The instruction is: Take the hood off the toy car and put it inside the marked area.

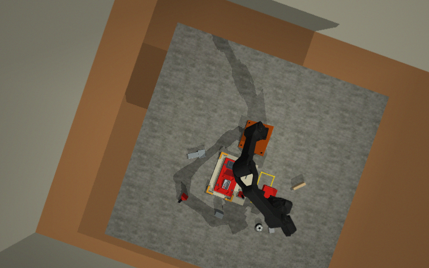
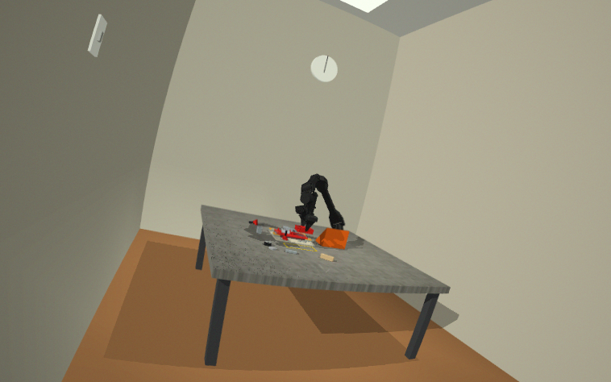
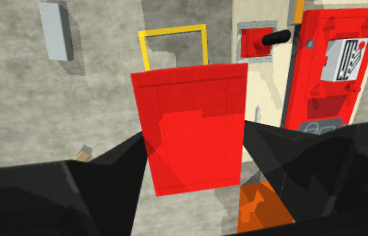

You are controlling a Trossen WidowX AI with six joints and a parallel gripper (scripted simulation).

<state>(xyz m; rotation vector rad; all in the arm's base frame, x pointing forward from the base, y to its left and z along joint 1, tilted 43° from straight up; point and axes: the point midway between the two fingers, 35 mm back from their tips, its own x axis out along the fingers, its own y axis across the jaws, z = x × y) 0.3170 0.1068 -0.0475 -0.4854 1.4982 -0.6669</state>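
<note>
The hood (image 1: 269,190) (image 2: 304,229) (image 3: 200,160) is a flat red panel. My gripper (image 3: 192,130) is shut on its two long sides and holds it raised above the table. The marked area (image 1: 267,173) (image 3: 172,30) is a yellow outline; the hood hides much of it in the wrist view, where its far end shows beyond the hood. The toy car (image 1: 221,182) (image 3: 302,75) is red, without the hood on it, and sits on a cream base (image 1: 213,176) (image 3: 262,90) beside the outline. The arm covers part of the base in the top view.
A red block with a black peg (image 3: 255,42) is on the cream base. A grey block (image 3: 56,32), a wheel (image 1: 258,227) and a tan block (image 1: 299,186) (image 2: 326,257) lie around the outline. The orange arm mount (image 1: 266,143) (image 2: 334,238) stands behind the base.
</note>
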